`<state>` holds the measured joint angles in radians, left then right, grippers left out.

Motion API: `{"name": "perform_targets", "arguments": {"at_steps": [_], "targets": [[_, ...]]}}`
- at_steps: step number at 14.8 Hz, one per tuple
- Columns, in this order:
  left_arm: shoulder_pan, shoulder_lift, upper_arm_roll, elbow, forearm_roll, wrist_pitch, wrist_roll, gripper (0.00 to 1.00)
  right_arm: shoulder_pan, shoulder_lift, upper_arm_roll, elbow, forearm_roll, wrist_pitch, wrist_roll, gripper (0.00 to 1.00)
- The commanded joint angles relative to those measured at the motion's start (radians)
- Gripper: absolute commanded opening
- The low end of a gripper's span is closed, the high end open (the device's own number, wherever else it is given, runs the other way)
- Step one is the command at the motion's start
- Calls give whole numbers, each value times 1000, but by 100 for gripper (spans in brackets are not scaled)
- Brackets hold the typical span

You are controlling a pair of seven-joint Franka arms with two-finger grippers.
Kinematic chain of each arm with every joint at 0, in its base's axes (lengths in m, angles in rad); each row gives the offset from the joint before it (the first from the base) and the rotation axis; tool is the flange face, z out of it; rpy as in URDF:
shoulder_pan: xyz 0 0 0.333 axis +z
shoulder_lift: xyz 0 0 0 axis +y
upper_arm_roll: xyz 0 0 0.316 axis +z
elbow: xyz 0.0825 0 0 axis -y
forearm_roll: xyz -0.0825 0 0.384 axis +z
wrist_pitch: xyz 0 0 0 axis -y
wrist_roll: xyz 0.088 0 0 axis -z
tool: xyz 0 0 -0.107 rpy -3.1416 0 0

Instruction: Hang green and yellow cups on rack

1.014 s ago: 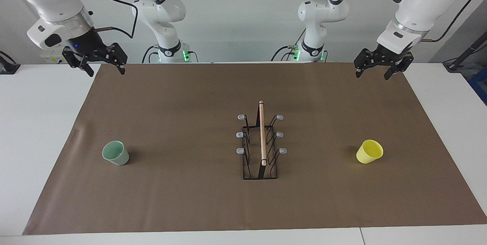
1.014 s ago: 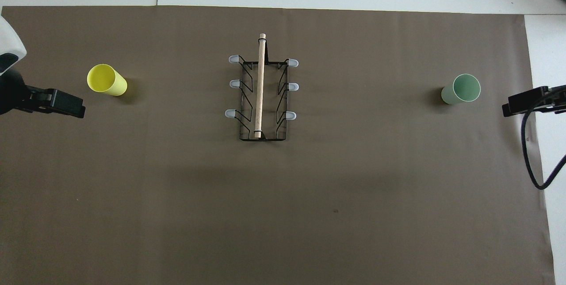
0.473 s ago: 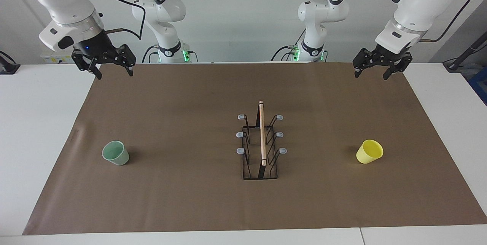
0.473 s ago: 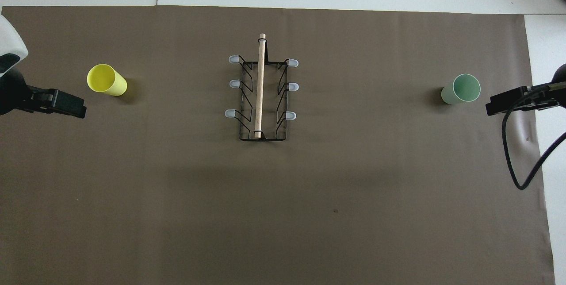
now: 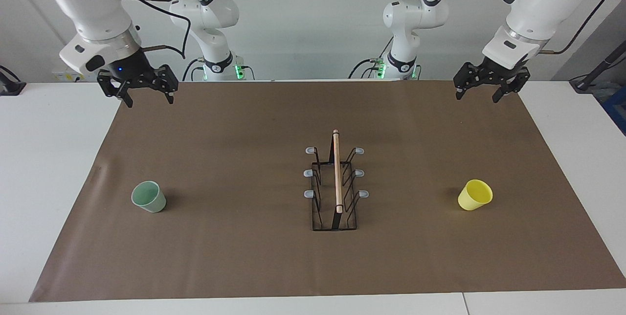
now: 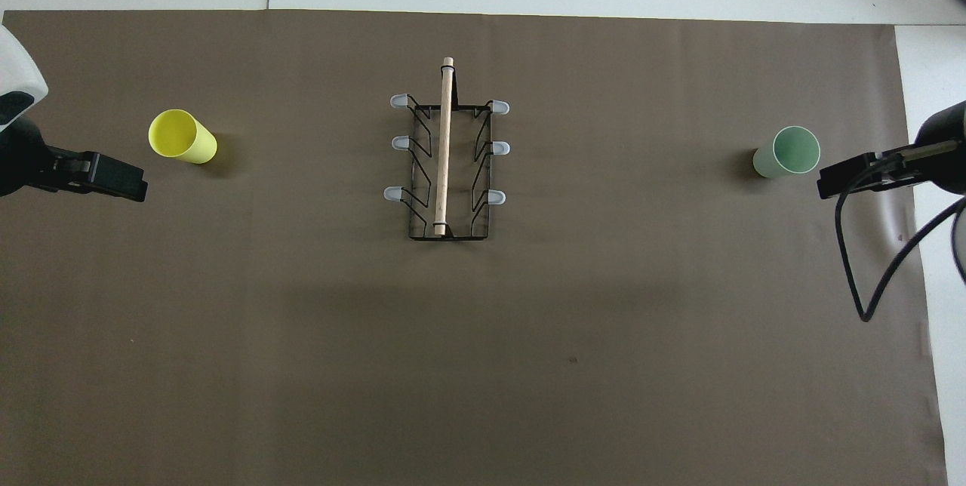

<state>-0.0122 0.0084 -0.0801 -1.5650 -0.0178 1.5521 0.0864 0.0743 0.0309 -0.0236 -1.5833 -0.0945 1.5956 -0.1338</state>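
White arms (image 5: 93,7); black cables (image 6: 868,275).

Rack (image 5: 335,188) mid-mat (image 5: 234,256), one cup (image 5: 148,196) toward right arm's end, other cup (image 5: 474,194) toward left's

mint green cup (image 5: 148,197), yellow cup (image 5: 475,195), black rack (image 5: 335,188)

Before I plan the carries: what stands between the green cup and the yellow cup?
Only the rack, midway between the green cup and the yellow cup; otherwise bare brown mat, shown in both views.
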Motion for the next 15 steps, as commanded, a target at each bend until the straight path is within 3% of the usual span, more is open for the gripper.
{"name": "perform_targets", "arguments": {"at_steps": [1,7,9,10,13,15], "targets": [[-8,-21,5,-21,13,9,10,100,59,-10,2,-75,-123,79,-96,100],[-9,-22,5,-23,13,11,7,100,91,-22,2,-165,-289,222,-517,100],[-9,-22,5,-23,13,13,6,100,90,-20,2,-167,-326,263,-897,100],[-9,-21,5,-23,13,14,6,100,94,-22,2,-176,-365,276,-1002,100],[-9,-21,5,-23,13,14,6,100,134,-40,4,-239,-491,323,-1056,100],[-8,-22,5,-24,13,14,6,100,194,-1,4,-260,-604,345,-1098,100]]}}
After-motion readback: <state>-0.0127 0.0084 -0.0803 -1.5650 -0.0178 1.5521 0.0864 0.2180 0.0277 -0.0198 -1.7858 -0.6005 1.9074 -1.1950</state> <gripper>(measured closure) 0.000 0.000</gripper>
